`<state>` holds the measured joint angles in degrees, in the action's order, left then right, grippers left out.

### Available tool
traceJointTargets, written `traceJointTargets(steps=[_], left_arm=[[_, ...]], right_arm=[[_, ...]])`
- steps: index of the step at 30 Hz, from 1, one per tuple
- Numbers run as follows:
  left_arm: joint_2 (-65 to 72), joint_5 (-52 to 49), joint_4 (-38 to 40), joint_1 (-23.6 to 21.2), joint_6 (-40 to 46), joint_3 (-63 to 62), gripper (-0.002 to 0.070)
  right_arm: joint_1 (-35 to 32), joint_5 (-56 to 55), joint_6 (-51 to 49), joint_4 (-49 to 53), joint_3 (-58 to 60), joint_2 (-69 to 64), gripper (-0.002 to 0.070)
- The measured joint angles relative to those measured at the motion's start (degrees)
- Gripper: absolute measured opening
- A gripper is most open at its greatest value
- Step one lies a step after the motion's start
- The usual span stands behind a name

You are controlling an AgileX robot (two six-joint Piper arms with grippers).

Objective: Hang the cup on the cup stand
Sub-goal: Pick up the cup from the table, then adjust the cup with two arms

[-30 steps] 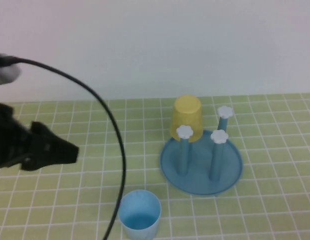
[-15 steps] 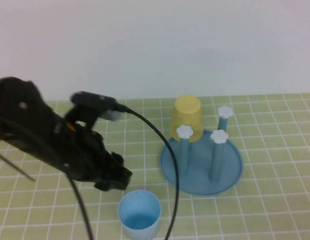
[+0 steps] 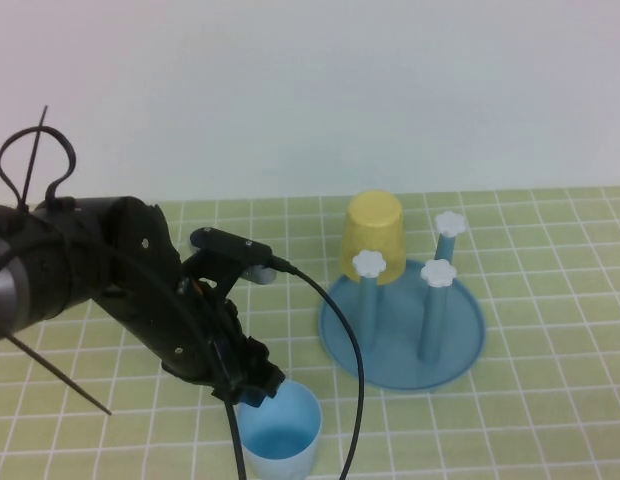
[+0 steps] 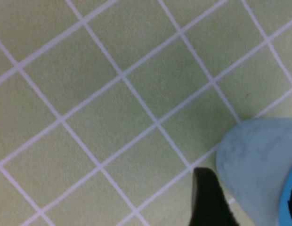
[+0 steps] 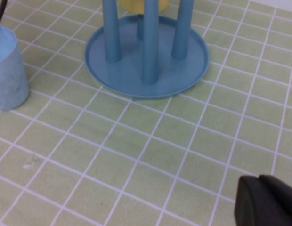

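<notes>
Light blue and upright, the cup (image 3: pixel 280 430) stands mouth-up on the green tiled bench (image 3: pixel 550 420) near its front edge, to the left of the cup stand (image 3: pixel 402 325) and apart from it. The left hand (image 3: pixel 252 388) is at the cup's upper left rim, at the end of the bulky black left arm (image 3: pixel 110 290) that reaches in from the left. In the left wrist view one dark fingertip (image 4: pixel 209 200) sits just outside the cup's wall and the other shows only as a dark sliver at the frame's edge beyond the rim, so the fingers are spread wide, one on either side of the wall, and have hold of nothing. A black cable (image 3: pixel 335 340) loops from the arm down past the cup, between it and the stand.

On the stand, the round blue dish carries upright blue pegs with white flower caps (image 3: pixel 438 272). A yellow cup (image 3: pixel 374 236) sits upside down over the rear left peg, while the other three visible pegs are bare.

The right hand (image 5: pixel 266 205) appears only in its own wrist view as a dark closed tip low over the bench, on the near side of the stand, gripping nothing.
</notes>
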<state>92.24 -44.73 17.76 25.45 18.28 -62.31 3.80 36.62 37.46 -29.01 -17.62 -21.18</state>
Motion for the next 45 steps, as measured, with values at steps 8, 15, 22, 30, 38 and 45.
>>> traceJointTargets(steps=[8,15,22,30,38,45], left_arm=[[2.52,-1.20,1.35,0.00,1.51,0.11,0.0281],[3.29,-2.02,1.74,0.00,2.65,0.11,0.0000],[-1.89,-9.29,1.95,-0.10,5.20,0.00,0.0000],[-19.85,-9.81,15.10,-0.10,9.77,0.00,0.0000],[-20.62,-13.73,39.95,-0.10,18.06,0.00,0.0000],[-15.94,-14.10,49.55,1.32,21.60,0.00,0.0000]], right_arm=[[0.00,0.00,0.80,-0.12,0.00,0.00,-0.0001],[0.00,0.00,3.58,-2.39,0.00,0.00,-0.0001],[0.00,0.36,12.22,-10.28,-0.09,0.00,-0.0001],[0.00,8.44,18.40,-17.13,-8.71,0.00,0.0000],[0.00,21.98,19.60,-11.71,-20.90,-4.45,0.0251],[0.00,26.12,23.69,-10.65,-22.76,-10.33,0.0610]])
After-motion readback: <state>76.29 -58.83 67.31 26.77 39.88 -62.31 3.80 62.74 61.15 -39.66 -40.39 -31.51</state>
